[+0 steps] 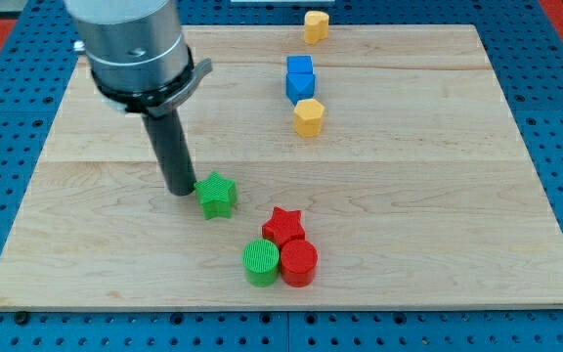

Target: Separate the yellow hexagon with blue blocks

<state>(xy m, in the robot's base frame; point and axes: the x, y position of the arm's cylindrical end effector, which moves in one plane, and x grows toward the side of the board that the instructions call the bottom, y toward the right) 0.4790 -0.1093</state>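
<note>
Wood board (pixel 438 196), blue pegboard (pixel 8 108) around

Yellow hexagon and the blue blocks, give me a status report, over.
My tip touching green star's left side, far from target. Yellow hexagon touching blue blocks, not separated. Path from tip to hexagon open; second yellow block at view's top.

A yellow hexagon (pixel 308 116) sat beside two blue blocks (pixel 300 77) on a pale, striped wooden board (pixel 438 196); a second yellow block (pixel 316 25), green star (pixel 216 194), red star (pixel 283 225), green cylinder (pixel 260 262) and red cylinder (pixel 298 262) also showed, the rod dark down to my tip (pixel 181 192).
</note>
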